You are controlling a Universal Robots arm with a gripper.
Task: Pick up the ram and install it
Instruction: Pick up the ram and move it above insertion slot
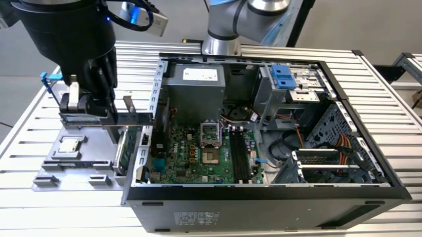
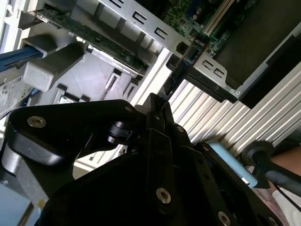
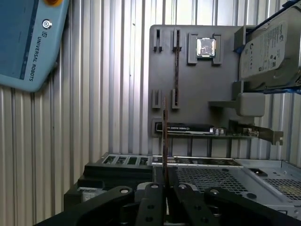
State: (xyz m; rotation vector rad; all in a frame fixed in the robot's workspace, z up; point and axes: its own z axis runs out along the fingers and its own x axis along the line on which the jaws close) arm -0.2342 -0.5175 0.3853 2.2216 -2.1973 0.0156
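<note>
Your jaws are clamped on the ram (image 1: pixel 98 118). You have it over the grey tray (image 1: pixel 66 170), beside the open case (image 1: pixel 264 205).

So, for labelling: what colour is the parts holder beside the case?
Parts holder: grey, clearest in the first wrist view.

The hand (image 3: pixel 165 188) is black, the parts tray (image 3: pixel 197 94) grey, the motherboard (image 1: pixel 191 158) green, the ribbed table (image 1: pixel 66 217) silver.
</note>
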